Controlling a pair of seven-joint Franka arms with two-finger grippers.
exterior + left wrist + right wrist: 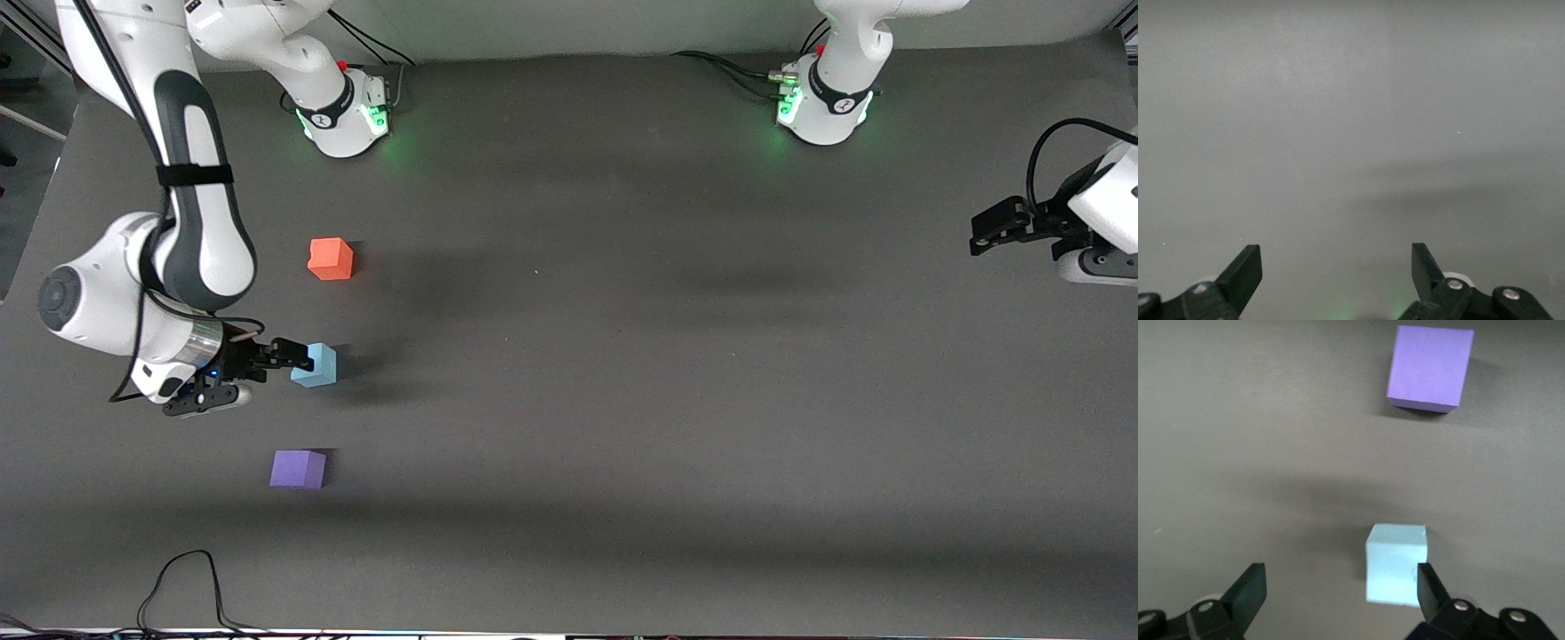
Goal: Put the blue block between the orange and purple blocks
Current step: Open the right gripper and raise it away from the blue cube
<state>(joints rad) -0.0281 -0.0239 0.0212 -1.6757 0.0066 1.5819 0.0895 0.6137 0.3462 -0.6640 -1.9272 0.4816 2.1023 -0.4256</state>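
Both pairs of jaws stand wide apart and hold nothing.

Front view: the right gripper point(298, 357) is well above the gray table point(622, 400), toward the right arm's end, with its fingers spread above the blue block point(316, 365). That block rests on the table, released. It lies between the orange block point(331, 259), which is farther from the front camera, and the purple block point(298, 468), which is nearer to it. All three cubes stand apart from one another in a loose line. The left gripper point(981, 233) waits with open fingers at the left arm's end of the table, well apart from the blocks.

Left wrist view: two dark fingertips point(1245, 270) of the left gripper point(1337, 270) frame a wide gap over bare gray tabletop.

Right wrist view: the right gripper point(1341, 590) has its fingers spread wide. The blue block point(1396, 563) sits on the table well below the fingers, and in this view looks close to one fingertip point(1428, 587) and well clear of its partner. A small notch shows on one upper corner of the cube. The purple block point(1429, 368) lies farther out on the table.
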